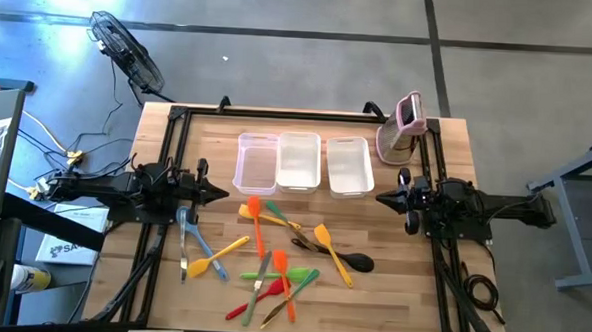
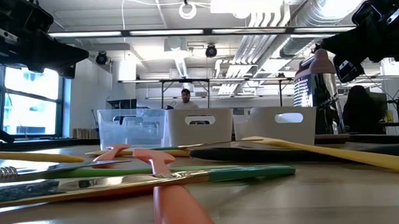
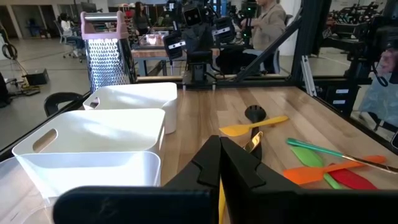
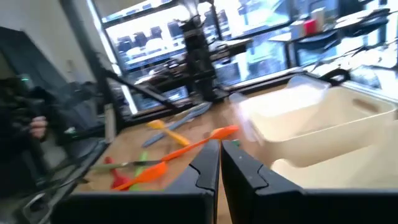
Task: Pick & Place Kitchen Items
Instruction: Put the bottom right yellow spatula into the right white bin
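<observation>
Kitchen items: about a dozen slim-handled spatulas, spoons and turners, loose in a criss-crossed heap on the near half of the wooden table, in front of one clear and two white tubs standing in a row, all apparently empty. Largest entry: the black spoon at the heap's right edge, lying crossed under the yellow-orange turner; both lie fairly free of the rest and look like the easiest first picks. Next, the yellow spatula and the blue-handled utensil on the left side, crossing one another. Smaller pieces: the green spatula and red spatula, tangled with orange ones mid-pile. Judged handling: light, probably plastic or silicone, stiff in the handle and perhaps softer in the blade (smooth handles may slip or roll). Best hold seems to be mid-handle, across the narrow width; overlapped pieces may drag neighbours along. Left gripper hangs at the table's left side beside the tubs, fingers pressed together, holding nothing. Right gripper mirrors it on the right, near the pink-and-white grater, likewise pressed together and empty.
</observation>
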Controlling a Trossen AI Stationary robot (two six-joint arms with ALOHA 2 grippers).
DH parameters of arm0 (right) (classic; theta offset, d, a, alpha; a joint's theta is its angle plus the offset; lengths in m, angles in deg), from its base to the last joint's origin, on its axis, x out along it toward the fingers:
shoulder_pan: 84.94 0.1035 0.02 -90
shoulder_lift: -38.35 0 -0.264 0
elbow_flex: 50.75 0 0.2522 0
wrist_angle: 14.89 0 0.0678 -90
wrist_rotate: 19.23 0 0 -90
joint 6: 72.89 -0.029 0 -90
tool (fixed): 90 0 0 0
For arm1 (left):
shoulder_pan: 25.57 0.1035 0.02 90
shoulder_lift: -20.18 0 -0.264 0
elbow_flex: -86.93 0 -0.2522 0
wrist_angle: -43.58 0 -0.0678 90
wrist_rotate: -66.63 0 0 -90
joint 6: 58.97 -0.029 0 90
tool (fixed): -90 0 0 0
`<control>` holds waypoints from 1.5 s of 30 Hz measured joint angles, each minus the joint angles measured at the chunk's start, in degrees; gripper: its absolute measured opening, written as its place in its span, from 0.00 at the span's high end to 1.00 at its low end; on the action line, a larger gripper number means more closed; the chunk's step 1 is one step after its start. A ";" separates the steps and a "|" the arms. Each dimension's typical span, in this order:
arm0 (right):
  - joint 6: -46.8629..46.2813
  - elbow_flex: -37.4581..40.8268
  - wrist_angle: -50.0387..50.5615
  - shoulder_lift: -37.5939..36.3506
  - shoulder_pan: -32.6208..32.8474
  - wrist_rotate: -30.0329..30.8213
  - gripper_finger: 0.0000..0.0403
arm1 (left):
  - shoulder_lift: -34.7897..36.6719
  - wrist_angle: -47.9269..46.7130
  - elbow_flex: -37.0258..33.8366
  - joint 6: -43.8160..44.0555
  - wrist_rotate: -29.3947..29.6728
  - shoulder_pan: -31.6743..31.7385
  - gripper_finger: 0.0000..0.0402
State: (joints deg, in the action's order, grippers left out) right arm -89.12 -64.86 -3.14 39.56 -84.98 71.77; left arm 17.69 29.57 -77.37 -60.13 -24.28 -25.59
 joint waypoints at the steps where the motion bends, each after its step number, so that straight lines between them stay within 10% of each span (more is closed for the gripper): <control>1: 0.09 0.00 -0.07 -0.02 0.00 0.63 0.98 | 0.01 0.00 0.00 0.11 0.00 0.01 1.00; 18: 3.34 0.02 -3.19 -0.02 0.00 8.08 0.98 | 0.01 0.59 0.00 0.14 -0.08 -0.01 1.00; 32: -1.93 0.00 -9.97 0.03 0.02 2.42 0.97 | 0.01 0.01 0.00 0.16 -0.49 -0.01 1.00; 45: 2.23 -3.01 -22.51 7.49 0.07 1.86 0.60 | 0.01 0.04 0.00 0.12 1.91 0.01 1.00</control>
State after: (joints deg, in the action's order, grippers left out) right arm -86.89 -67.87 -25.65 47.04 -84.91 73.64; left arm 17.70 29.61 -77.37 -60.01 -22.36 -25.58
